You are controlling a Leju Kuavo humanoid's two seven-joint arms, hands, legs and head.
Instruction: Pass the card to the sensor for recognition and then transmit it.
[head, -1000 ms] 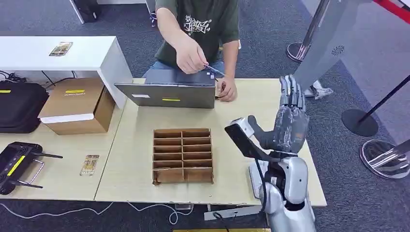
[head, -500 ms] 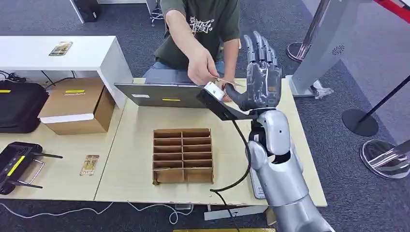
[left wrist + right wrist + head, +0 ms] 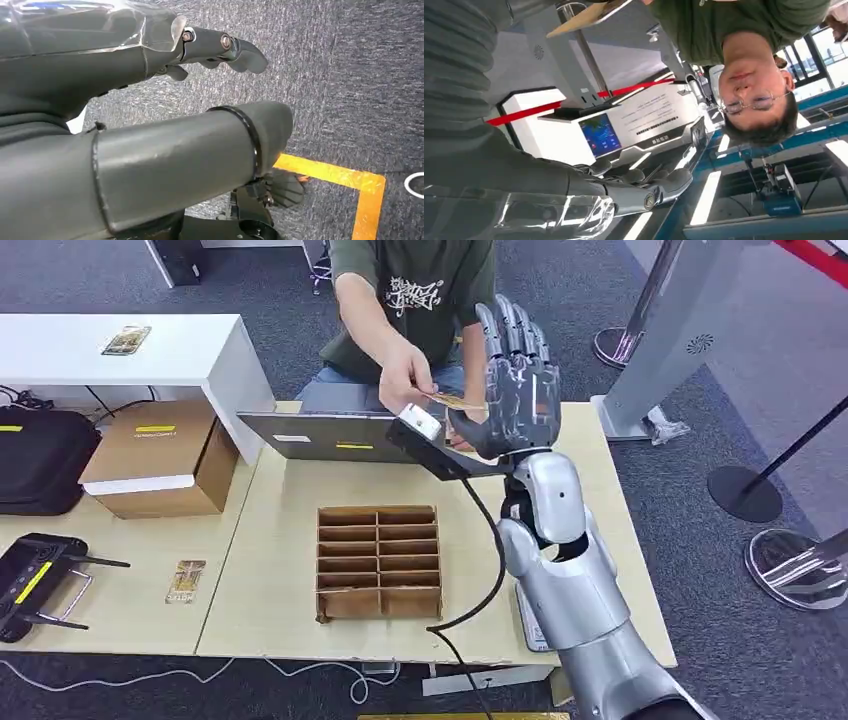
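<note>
Right hand (image 3: 515, 380) raised over the far edge of the table (image 3: 270, 590), at about 1 o'clock from the divider box (image 3: 379, 562). Fingers straight and apart, palm toward the person (image 3: 420, 290); nothing in it yet.

Card (image 3: 447, 400) is in the person's hand (image 3: 405, 375), held out flat toward the robot's palm, its far end just beside the thumb. Cannot tell from the head view whether it touches the thumb. In the right wrist view the card (image 3: 586, 17) shows edge-on, clear of the fingers (image 3: 644, 192).

Left hand (image 3: 150, 125) hangs low over carpet; fingers extended, somewhat apart, holding nothing.

Stage, as I judge it: the handover is only beginning. Card not yet gripped. Left to do: close on the card, carry it to the sensor, wait for recognition, then pass it on. The white kiosk (image 3: 624, 125) with a screen, seen in the right wrist view, may be the sensor; not certain.

Other bits: laptop (image 3: 345, 430) at 12 o'clock of the box, a spare card (image 3: 186, 580) at 9 o'clock.
</note>
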